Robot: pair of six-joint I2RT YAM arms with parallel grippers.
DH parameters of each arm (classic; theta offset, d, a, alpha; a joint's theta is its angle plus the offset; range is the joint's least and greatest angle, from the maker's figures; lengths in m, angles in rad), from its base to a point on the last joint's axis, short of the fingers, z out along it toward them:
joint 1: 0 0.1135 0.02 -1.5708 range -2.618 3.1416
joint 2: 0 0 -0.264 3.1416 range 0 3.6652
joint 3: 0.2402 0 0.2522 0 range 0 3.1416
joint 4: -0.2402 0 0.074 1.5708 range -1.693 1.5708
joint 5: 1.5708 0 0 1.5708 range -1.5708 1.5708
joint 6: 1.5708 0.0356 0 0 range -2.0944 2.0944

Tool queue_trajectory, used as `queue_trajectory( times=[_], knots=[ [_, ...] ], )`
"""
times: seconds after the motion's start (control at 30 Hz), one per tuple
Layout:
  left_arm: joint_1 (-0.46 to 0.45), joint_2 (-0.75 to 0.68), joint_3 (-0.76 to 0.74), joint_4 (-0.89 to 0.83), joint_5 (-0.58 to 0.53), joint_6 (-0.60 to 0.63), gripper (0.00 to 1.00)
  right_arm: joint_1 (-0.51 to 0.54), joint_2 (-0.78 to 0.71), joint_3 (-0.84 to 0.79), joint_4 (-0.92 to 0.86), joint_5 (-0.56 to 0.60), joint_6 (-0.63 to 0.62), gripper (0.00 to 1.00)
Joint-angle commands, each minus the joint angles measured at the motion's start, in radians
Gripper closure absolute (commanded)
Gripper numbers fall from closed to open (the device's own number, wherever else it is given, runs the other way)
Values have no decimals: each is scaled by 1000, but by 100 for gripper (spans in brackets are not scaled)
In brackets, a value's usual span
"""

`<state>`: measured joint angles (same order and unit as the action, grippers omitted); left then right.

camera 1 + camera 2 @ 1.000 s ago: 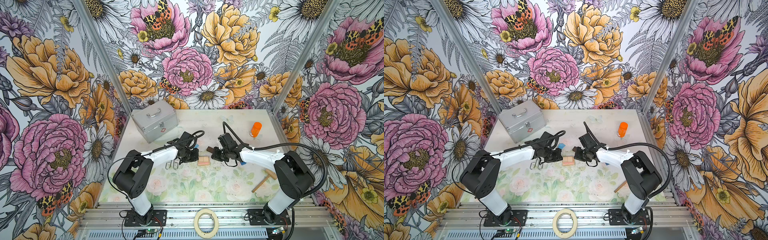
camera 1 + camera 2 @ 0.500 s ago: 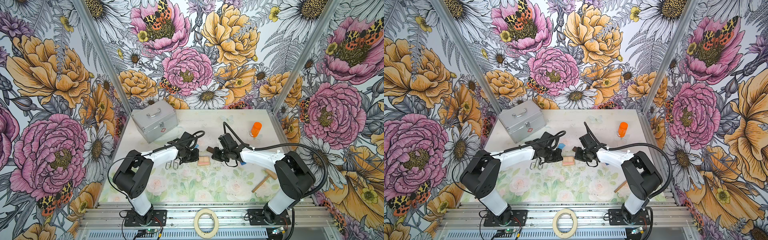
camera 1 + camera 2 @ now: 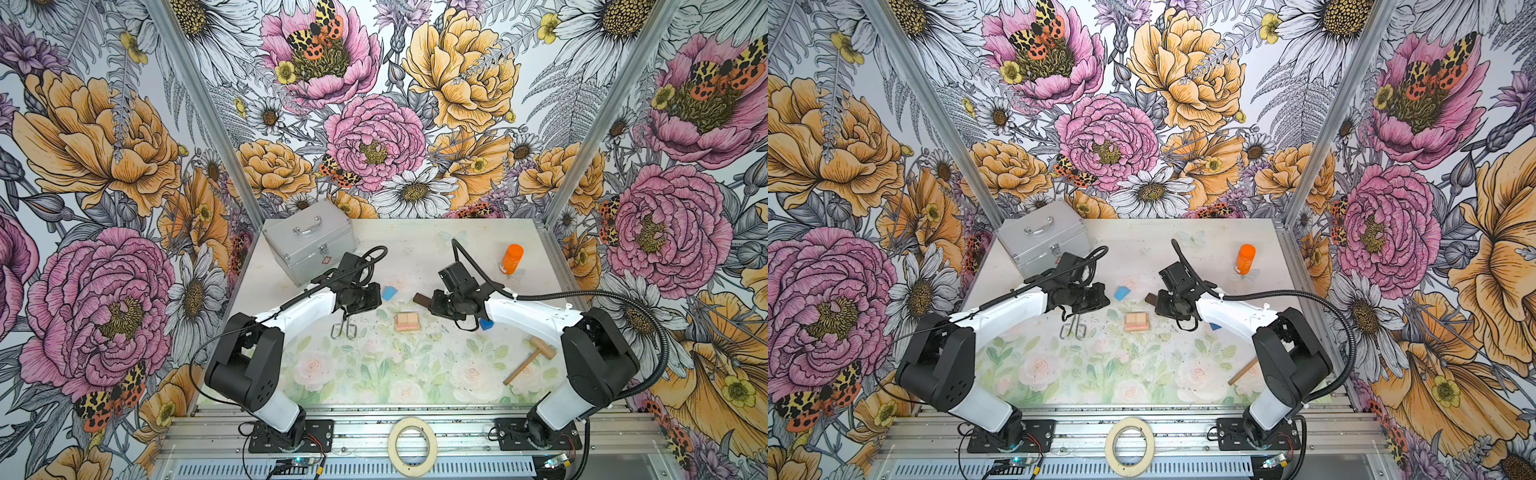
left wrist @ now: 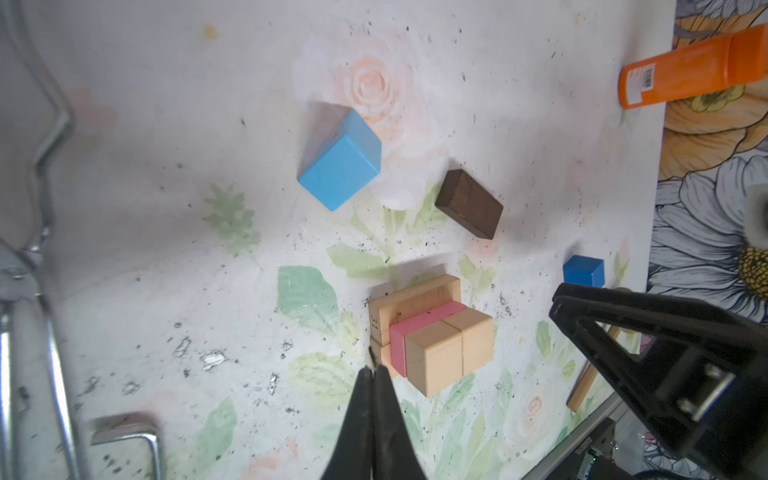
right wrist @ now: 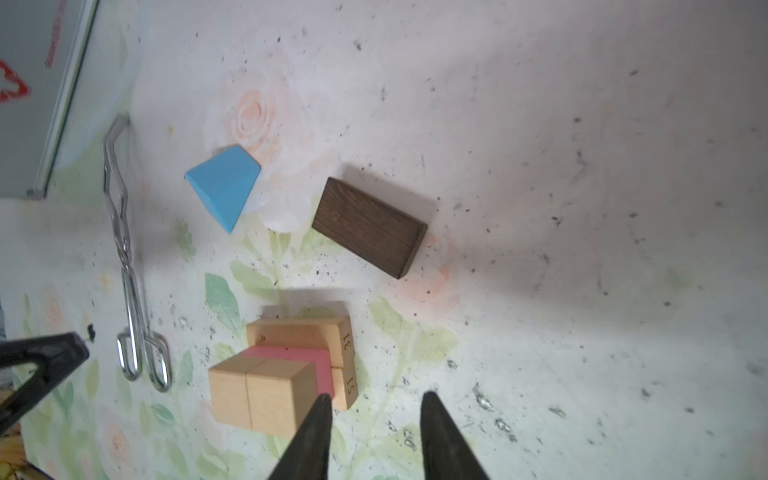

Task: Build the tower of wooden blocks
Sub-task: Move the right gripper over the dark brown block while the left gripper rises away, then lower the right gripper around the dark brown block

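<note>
The wood block tower (image 3: 407,322) (image 3: 1136,322) stands mid-table: tan bars below, a pink bar (image 5: 291,353) across them and two tan cubes (image 4: 449,347) on top. Loose wood blocks lie behind it: a dark brown bar (image 3: 420,299) (image 5: 369,226), a light blue cube (image 3: 389,293) (image 4: 340,160) and a darker blue cube (image 3: 485,324) (image 4: 583,271) under the right arm. My left gripper (image 4: 373,370) is shut and empty, its tips well above the table beside the tower. My right gripper (image 5: 376,399) is open and empty on the tower's other side, one fingertip (image 5: 322,401) close to the top cubes.
A silver case (image 3: 309,245) stands at the back left and an orange bottle (image 3: 512,258) at the back right. Metal tongs (image 3: 344,330) lie under the left arm. A wooden mallet (image 3: 530,359) lies front right, and a tape roll (image 3: 411,440) on the front rail.
The right gripper's jaws have parted; they were together in the earlier frames. Both arms have moved up a little; all blocks stay where they were.
</note>
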<state>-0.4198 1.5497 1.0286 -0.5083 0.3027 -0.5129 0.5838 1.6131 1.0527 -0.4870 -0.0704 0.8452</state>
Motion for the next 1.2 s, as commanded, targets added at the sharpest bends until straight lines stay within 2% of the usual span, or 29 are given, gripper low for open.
queue_trajectory(
  times=[0.0,0.1,0.3,0.63,1.17],
  knots=[
    [37,-68,55,-48,-19,62,100,23,31,86,-87,119,55,41],
    [67,-113,74,-65,-9,79,100,46,98,161,-145,181,96,29],
    [102,-183,65,-69,-9,82,100,69,264,291,-182,241,176,19],
    [105,-229,46,-70,-55,95,100,67,356,344,-183,314,326,17],
    [121,-214,45,-70,-57,99,100,54,451,446,-183,231,321,16]
  ],
)
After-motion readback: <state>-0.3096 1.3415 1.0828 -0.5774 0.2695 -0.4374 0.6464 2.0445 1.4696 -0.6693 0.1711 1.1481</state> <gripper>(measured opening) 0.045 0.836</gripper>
